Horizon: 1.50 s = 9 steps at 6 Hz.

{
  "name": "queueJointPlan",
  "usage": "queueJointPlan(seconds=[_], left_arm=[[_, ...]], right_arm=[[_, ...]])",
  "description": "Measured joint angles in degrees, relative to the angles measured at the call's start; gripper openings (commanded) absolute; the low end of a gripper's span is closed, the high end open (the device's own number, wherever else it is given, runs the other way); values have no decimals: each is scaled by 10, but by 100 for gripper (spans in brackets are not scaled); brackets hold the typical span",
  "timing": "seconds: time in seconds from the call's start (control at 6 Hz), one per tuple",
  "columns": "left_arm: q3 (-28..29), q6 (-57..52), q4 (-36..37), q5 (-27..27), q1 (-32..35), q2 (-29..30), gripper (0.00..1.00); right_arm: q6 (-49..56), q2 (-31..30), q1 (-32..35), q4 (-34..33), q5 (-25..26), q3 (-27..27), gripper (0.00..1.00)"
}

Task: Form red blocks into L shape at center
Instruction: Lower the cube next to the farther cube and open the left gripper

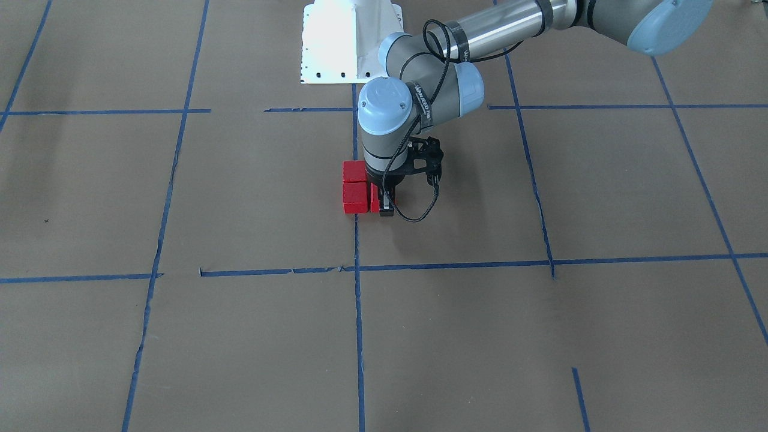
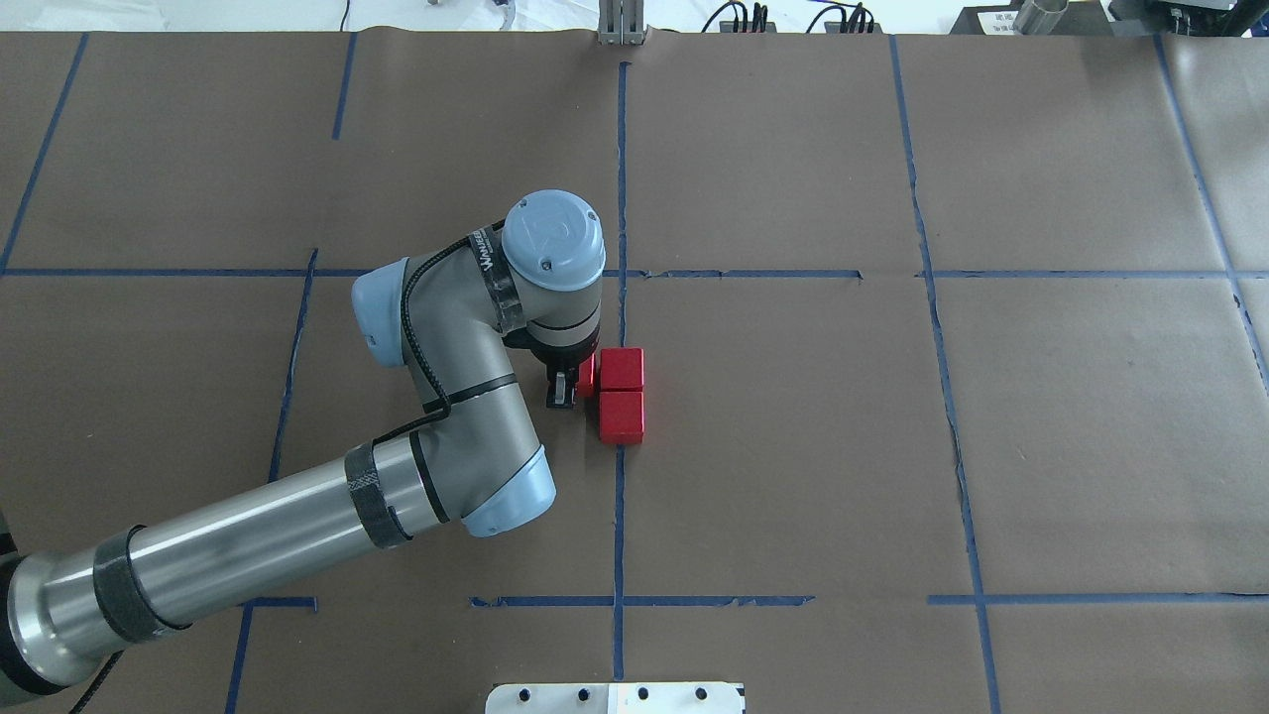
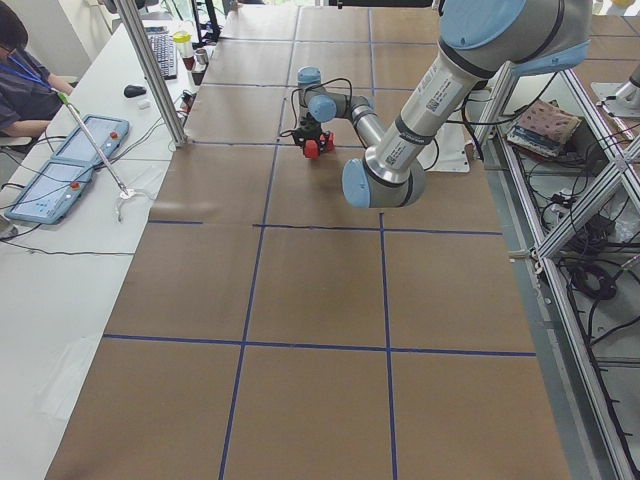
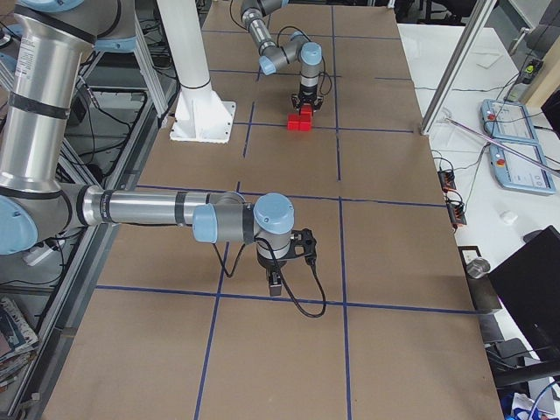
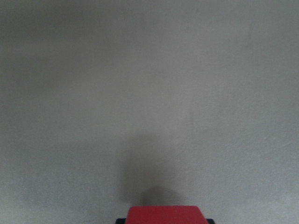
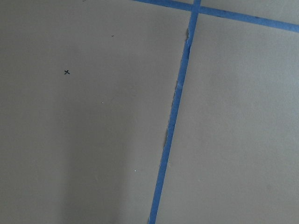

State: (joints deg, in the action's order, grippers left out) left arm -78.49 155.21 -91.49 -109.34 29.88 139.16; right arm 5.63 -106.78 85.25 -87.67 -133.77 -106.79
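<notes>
Two red blocks [image 2: 622, 368] [image 2: 622, 416] lie touching in a short row on the central blue tape line. My left gripper [image 2: 573, 383] points straight down and is shut on the third red block [image 2: 587, 375]. It holds that block low at the table, right beside the farther block's left face. In the front view this held block [image 1: 375, 198] sits next to the nearer of the two blocks [image 1: 355, 198]. The left wrist view shows its top [image 5: 166, 214]. My right gripper [image 4: 276, 282] hangs over bare paper far from the blocks; I cannot tell whether it is open or shut.
The table is covered in brown paper with blue tape lines [image 2: 620, 516]. The white robot base [image 1: 351, 39] stands at the table's edge. An operator [image 3: 20, 80] sits at a side desk with control boxes [image 3: 65, 165].
</notes>
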Motion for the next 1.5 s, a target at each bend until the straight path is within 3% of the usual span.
queueJointPlan(seconds=[1.5], left_arm=[[7, 15, -2, 1, -3, 5, 6]], right_arm=[[-1, -1, 0, 0, 0, -1, 100]])
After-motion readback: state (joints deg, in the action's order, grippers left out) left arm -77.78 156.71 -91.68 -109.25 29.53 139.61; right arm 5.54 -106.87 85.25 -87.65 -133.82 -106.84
